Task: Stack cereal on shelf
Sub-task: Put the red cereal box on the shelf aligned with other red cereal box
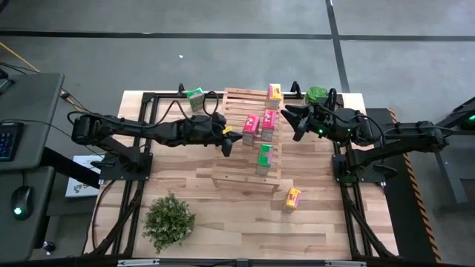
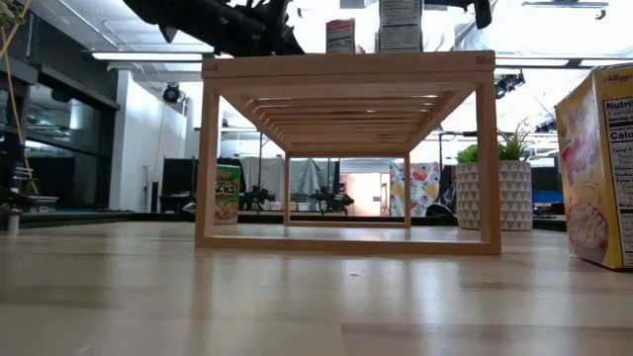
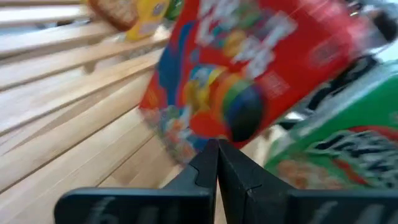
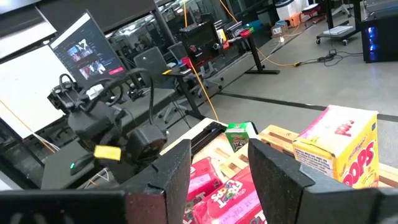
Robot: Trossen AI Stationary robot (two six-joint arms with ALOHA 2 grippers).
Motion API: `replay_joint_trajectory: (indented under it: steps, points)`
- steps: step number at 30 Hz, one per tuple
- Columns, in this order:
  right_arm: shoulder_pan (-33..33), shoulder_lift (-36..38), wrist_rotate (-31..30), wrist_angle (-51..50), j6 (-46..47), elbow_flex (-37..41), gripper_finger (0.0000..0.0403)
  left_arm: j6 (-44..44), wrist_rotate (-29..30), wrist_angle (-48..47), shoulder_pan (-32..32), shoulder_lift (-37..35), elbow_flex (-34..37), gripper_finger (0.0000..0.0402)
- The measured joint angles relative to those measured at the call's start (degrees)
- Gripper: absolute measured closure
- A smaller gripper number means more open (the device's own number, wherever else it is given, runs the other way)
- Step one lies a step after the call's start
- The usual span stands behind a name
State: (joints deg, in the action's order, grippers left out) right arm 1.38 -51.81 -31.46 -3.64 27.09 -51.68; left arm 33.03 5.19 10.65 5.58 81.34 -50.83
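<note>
The wooden slatted shelf (image 1: 245, 141) stands at mid-table, its long axis running from the table's far side toward the near side. On its slats, toward its right-hand side, stand four cereal boxes: a yellow-and-pink box (image 1: 274, 93) at the far corner, two pink-red boxes (image 1: 251, 126) and (image 1: 269, 123) side by side near the middle, and a green box (image 1: 264, 157) nearer the front. Two boxes are not yet on the shelf: a green box (image 1: 195, 98) on the tabletop just off the far left corner, and a yellow box (image 1: 293, 199) lying on the tabletop off the near right corner.

The left gripper (image 1: 227, 142) hovers over the shelf's left portion, just beside the left pink-red box, which lies to its right; in the left wrist view its jaws are pressed together and hold nothing, with that pink-red box (image 3: 236, 74) close ahead of the fingertips. The right gripper (image 1: 291, 119) hangs off the shelf's right edge, near the right pink-red box and the yellow-and-pink box; its jaws stand apart and empty in the right wrist view.

Of the stray boxes, the green one lies on the left arm's side, behind the left gripper; the yellow one lies on the right arm's side, well toward the near edge from the right gripper. Each is probably best reached by its own-side arm.
</note>
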Motion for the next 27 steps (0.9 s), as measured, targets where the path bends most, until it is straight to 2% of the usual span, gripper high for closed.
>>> replay_joint_trajectory:
  steps: [12, 18, 27]
  points:
    - [-0.01, 0.00, -0.23, -0.18, 0.00, 0.00, 0.0249, -1.61, -1.52, -0.51, -1.28, -1.75, -0.04, 0.0401]
    - [0.01, 0.00, -0.90, -0.17, 0.07, 0.00, 0.0249, -1.72, 4.64, -1.56, -1.09, -1.79, -0.02, 0.0401]
    - [-0.01, 0.00, -1.49, -0.17, 0.07, 0.00, 0.0249, -1.72, 3.47, 0.55, -1.31, -1.79, -0.02, 0.0401]
